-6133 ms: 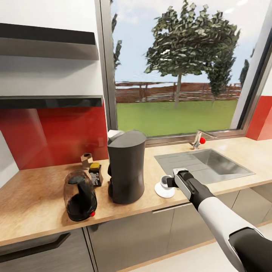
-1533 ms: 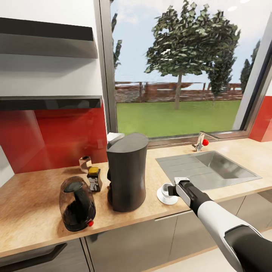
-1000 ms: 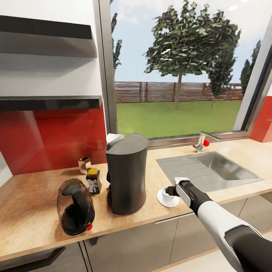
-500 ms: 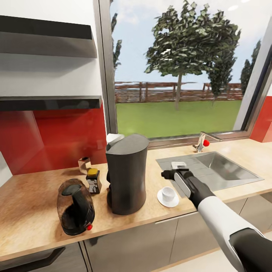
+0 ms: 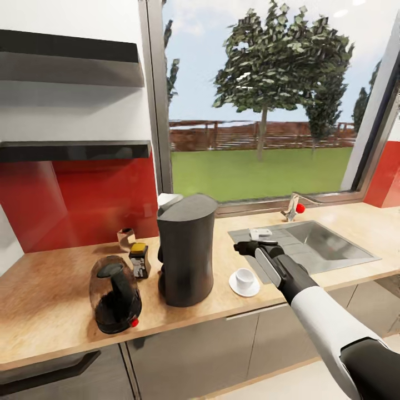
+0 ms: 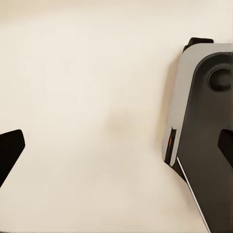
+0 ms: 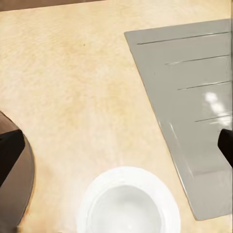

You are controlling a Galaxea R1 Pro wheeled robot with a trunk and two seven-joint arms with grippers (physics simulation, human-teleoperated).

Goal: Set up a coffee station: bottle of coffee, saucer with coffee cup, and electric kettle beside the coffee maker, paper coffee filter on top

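White coffee cup (image 5: 244,276) stands upright, mouth up, on saucer (image 5: 244,288) right of coffee maker (image 5: 186,250); right gripper (image 5: 243,247) hovers above, fingers spread, empty.

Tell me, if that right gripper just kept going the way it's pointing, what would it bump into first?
Probably the bare wooden countertop. The right gripper hangs open above it, looking down between the sink's steel drainboard and the coffee cup on its saucer. The cup sits off its centre line, though depth is hard to judge.
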